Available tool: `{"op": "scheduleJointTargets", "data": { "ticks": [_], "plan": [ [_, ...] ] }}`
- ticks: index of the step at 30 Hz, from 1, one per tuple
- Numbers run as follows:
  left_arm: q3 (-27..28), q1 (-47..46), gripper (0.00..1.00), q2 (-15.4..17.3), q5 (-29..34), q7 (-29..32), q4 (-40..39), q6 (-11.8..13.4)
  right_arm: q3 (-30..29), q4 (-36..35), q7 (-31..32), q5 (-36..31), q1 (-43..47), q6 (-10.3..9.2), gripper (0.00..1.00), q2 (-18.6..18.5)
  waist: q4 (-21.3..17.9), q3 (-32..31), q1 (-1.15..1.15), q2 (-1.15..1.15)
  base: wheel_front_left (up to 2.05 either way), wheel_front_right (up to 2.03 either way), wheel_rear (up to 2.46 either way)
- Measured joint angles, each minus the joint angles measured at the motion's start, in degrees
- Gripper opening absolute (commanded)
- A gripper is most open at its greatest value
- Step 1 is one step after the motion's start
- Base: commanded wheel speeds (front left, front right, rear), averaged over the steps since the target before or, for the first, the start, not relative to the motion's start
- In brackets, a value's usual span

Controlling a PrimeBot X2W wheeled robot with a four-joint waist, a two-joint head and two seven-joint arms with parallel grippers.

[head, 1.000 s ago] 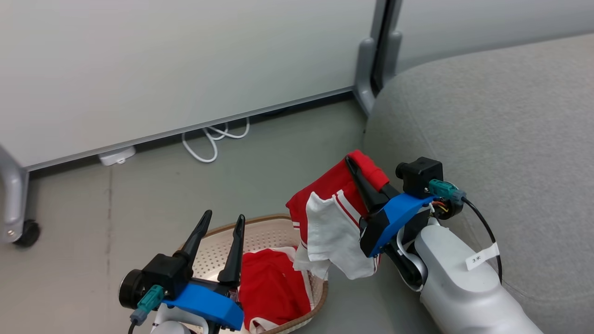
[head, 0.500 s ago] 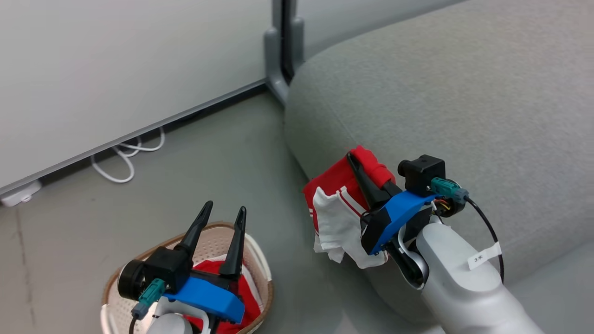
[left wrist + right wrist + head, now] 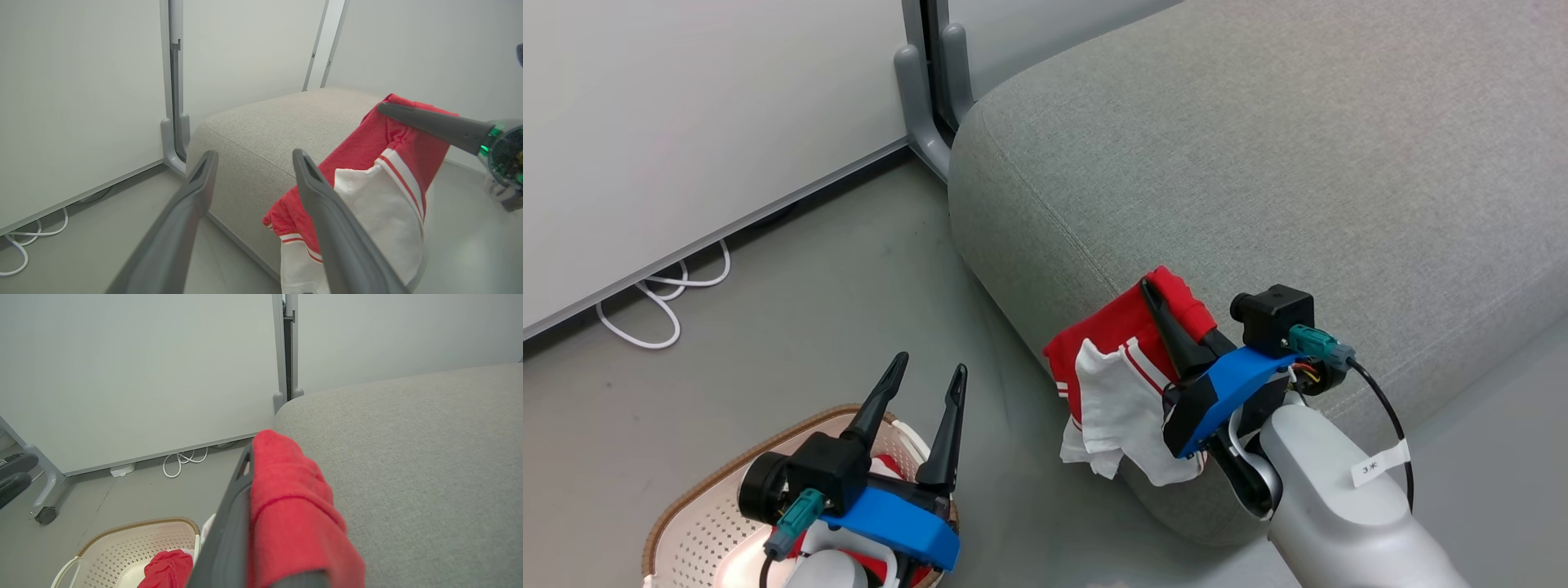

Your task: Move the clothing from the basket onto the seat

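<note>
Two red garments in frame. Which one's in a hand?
The garment with the white panel and striped trim: the right hand is shut on it, by the seat. The other garment lies in the basket, below the open left hand.

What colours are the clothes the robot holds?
The clothing is red with white panels and striped trim; clearest in the left wrist view.

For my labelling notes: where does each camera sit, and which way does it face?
Head view: on the head, looking down at seat, basket, floor; left gripper and right gripper show.
Left wrist view: left wrist, facing the seat's corner between its open fingers.
Right wrist view: right wrist, facing wall and seat past fingers shut on clothing.
All share seat and clothing.
</note>
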Motion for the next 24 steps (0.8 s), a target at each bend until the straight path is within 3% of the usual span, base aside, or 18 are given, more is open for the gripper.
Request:
{"op": "scheduleJointTargets", "data": {
  "ticks": [9,14,19,24],
  "plan": [
    [-0.5,-0.6,1.0,0.8,-0.2,0.0,-0.1,0.0,-1.5,0.1,0.0,0.0,-0.7,0.01,0.0,0.0,0.8,1.2,0.0,0.0,0.0,0.0,0.0],
    [-1.0,-1.2,1.0,1.6,0.1,0.0,-0.9,0.0,-6.0,1.9,0.3,-0.6,-8.1,0.01,0.0,-0.3,1.1,3.2,0.0,0.0,0.0,0.0,0.0],
    [-2.1,-3.4,1.0,2.4,0.5,0.0,-2.2,0.0,-12.3,2.5,1.1,-0.3,-16.9,0.01,0.0,-3.8,2.5,6.4,0.0,0.0,0.0,0.0,0.0],
    [-4.2,-6.0,1.0,3.9,0.8,0.0,-4.3,0.0,-17.4,3.4,2.1,-0.1,-23.5,0.01,0.0,-9.8,4.5,10.7,0.01,0.0,0.0,0.0,0.0]
  ]
}}
